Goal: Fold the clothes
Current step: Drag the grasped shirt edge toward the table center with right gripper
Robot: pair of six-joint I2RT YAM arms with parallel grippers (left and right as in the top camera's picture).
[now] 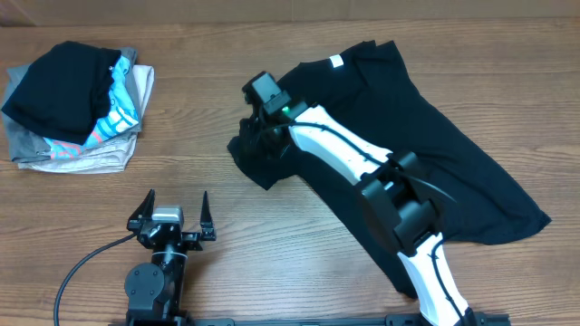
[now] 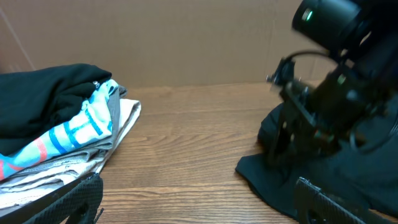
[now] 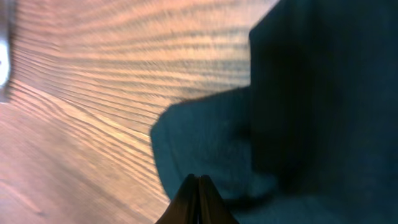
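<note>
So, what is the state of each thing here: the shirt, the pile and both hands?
black T-shirt, lying unfolded on the table, one sleeve bunched.
folded pile, stacked, apart from both hands.
left hand, open, holding nothing.
right hand, shut on the bunched sleeve.

Overhead, the right arm point(image 1: 340, 149) covers the middle of the black T-shirt point(image 1: 471, 172) and hides its own fingertips. In the right wrist view the right gripper point(image 3: 199, 182) shows only its pinched tips at the bottom edge, and whether cloth lies between them cannot be told. The left wrist view cuts off the folded garments point(image 2: 56, 124) at its left edge.
</note>
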